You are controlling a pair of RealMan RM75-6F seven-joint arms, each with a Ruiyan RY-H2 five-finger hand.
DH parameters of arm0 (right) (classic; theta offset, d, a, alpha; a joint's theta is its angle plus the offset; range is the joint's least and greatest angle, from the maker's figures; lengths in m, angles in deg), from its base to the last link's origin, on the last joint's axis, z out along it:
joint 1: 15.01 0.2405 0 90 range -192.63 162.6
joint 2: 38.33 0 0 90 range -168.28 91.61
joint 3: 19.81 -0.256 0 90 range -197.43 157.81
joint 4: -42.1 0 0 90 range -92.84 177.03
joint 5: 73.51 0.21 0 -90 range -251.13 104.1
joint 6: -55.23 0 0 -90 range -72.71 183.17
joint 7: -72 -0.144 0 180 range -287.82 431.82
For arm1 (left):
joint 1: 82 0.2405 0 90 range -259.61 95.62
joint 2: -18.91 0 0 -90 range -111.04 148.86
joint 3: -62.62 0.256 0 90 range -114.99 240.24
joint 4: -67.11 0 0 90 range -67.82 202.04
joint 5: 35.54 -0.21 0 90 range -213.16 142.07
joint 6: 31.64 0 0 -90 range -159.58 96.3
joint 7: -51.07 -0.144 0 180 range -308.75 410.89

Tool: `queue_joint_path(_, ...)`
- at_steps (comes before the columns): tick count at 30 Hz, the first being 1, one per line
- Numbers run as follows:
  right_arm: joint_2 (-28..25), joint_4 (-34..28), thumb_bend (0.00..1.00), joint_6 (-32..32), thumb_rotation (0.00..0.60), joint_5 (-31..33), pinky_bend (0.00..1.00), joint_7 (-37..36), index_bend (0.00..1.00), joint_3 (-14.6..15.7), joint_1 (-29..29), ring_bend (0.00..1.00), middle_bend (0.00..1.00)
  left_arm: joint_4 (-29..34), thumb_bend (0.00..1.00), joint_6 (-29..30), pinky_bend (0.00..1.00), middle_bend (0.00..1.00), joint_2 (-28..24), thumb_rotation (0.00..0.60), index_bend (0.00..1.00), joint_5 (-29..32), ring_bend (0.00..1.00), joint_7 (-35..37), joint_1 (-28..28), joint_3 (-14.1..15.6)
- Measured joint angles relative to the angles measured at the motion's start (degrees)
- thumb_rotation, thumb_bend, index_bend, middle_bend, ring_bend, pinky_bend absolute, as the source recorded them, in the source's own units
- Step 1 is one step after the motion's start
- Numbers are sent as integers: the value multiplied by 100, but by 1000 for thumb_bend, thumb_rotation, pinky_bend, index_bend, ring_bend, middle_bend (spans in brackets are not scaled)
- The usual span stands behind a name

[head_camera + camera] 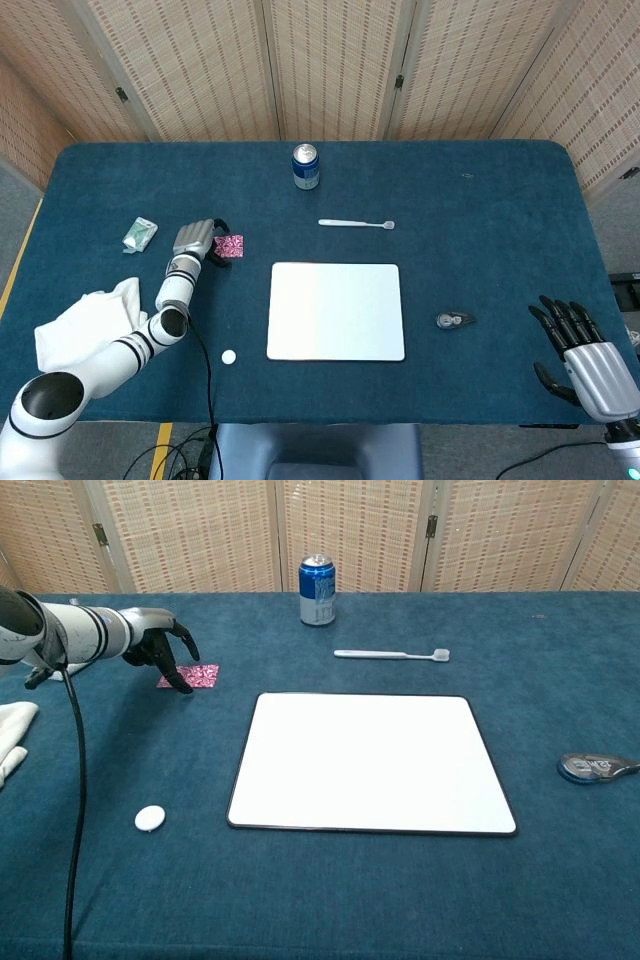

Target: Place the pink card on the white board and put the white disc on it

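The pink card lies flat on the blue cloth, left of the white board. My left hand hovers at the card's left edge, fingers spread and curved down, one fingertip at or just above the card's near-left corner; it holds nothing. The white disc sits on the cloth near the front edge, left of the board. At the table's front right corner my right hand is spread open and empty, seen only in the head view.
A blue can stands at the back centre. A white toothbrush lies behind the board. A white cloth and a small packet lie at the left. A small dark gadget lies right of the board.
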Motion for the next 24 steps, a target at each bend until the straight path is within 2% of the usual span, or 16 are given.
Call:
queue_joint_path(4,55,0,317,57,600,101,0,104,0,-66,-39,0,0,-81,224,-80,1000,1000,53,600,309,-32,1000,38,-10,74)
queue_joint_path(14,-7,5,317,48,600,-11,0,-12,0,3,-40,0,0,-364,224,-107,1000,1000,172,600,336,-128,1000,192,-39,101)
queue_joint_path(24,-3,-14,317,18,600,-11,0,38,0,2,-33,0,0,-627,227,-194,1000,1000,275,600,411,-519,1000,479,4,44)
